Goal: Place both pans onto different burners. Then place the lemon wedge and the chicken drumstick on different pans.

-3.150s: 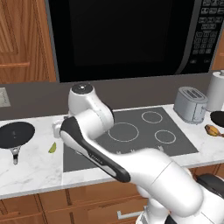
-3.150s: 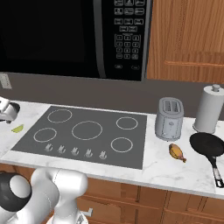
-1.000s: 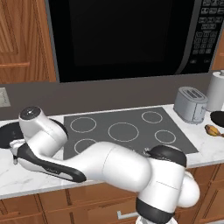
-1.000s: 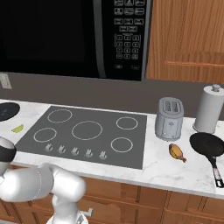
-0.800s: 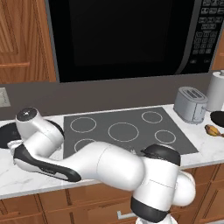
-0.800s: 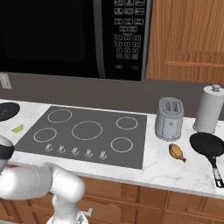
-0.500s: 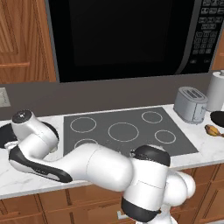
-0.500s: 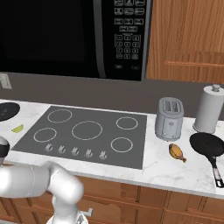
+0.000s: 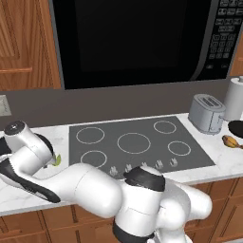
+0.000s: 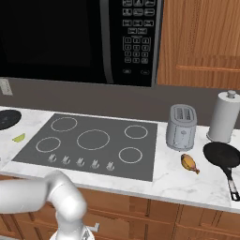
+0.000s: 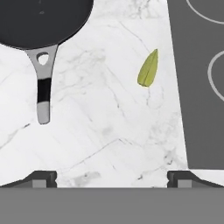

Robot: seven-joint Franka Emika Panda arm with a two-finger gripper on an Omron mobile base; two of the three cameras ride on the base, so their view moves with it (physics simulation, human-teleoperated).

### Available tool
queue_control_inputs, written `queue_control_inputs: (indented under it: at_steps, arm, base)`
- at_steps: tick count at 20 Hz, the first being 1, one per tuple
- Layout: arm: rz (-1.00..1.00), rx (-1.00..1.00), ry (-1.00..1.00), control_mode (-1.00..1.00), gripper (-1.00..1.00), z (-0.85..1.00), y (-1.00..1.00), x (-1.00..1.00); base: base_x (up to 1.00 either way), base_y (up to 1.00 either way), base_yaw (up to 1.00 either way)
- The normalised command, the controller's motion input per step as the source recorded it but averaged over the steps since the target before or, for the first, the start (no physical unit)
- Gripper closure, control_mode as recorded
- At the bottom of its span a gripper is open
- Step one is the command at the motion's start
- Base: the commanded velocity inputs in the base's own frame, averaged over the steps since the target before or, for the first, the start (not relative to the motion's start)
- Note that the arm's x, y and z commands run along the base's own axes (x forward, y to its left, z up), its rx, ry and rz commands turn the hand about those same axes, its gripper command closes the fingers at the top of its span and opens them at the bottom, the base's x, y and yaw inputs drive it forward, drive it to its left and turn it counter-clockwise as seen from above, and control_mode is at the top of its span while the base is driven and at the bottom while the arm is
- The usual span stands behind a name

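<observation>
**Open gripper hangs over the counter left of the cooktop**

Left base view: the white arm sweeps low across the foreground to the far left of the white marble counter (image 9: 228, 163). The flat dark grey glass cooktop (image 9: 137, 144) carries five thin white burner rings, all bare. A bit of the yellow-green lemon wedge (image 9: 57, 160) peeks out beside the arm's wrist. At the right edge lies the golden-brown chicken drumstick (image 9: 230, 141), near a silver toaster (image 9: 207, 113).

Right base view: one matte black round frying pan (image 10: 8, 118) sits at the far left on the counter, the lemon wedge just in front of it, both off the cooktop. The second black frying pan (image 10: 221, 155) rests at the far right, with the drumstick just beside it, next to a white paper-towel roll (image 10: 224, 116).

Hand view: the gripper (image 11: 111, 177) has its two dark fingertips spread wide apart with nothing between them, above bare marble. The left pan's black-and-silver handle points toward the camera; the lemon wedge lies between it and the cooktop edge.
</observation>
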Motion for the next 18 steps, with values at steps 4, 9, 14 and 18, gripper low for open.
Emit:
queue_control_inputs:
  at_steps: [4, 9, 14, 18]
  arm:
    - [-0.03, 0.0, 0.0, -1.0, -1.0, -0.15, 0.15, 0.16]
    - [-0.04, -0.02, 0.0, -1.0, -1.0, -0.21, 0.14, 0.19]
    - [-0.04, -0.02, 0.0, -1.0, -1.0, -0.24, 0.13, 0.24]
    - [-0.04, -0.01, 0.0, -1.0, -1.0, -0.21, 0.14, 0.25]
  base:
    - [0.0, 0.0, 0.0]
    - [0.0, 0.0, 0.0]
    - [0.0, 0.0, 0.0]
    - [0.0, 0.0, 0.0]
